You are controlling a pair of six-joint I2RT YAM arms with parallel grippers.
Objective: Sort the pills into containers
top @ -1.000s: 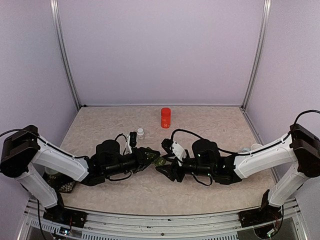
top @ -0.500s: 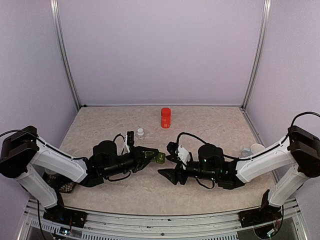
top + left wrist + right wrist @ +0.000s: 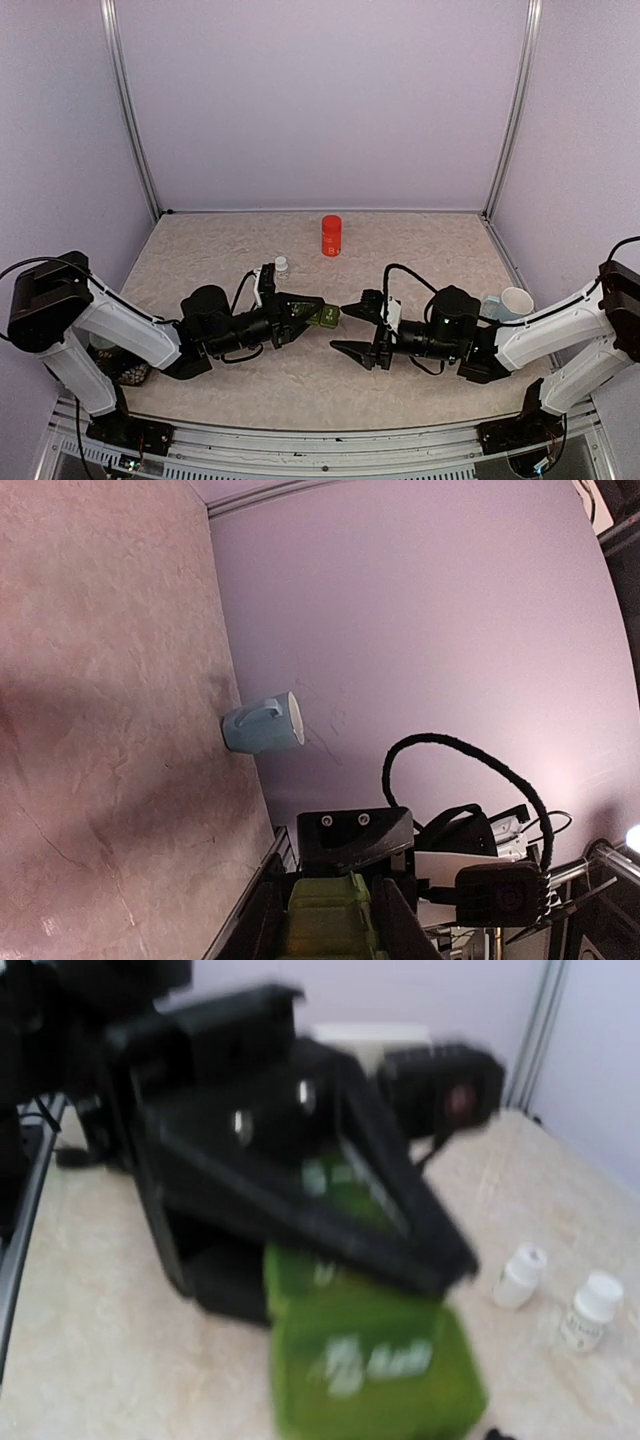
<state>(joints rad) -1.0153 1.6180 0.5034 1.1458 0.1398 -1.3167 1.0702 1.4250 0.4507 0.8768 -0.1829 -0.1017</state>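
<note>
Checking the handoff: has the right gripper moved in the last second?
Yes. In the top view the right gripper has backed away rightward, from under the red bottle toward the pale blue mug.

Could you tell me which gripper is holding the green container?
The left gripper, shut on the green container; the right gripper stands open beside it, holding nothing.

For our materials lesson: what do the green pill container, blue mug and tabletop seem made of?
The green pill container: probably plastic, smooth, evenly coloured, pale printed lettering. The blue mug: likely glazed ceramic, pale inside; plastic possible. The tabletop: beige, veined, matte, stone-look; laminate or real stone is unclear.
</note>
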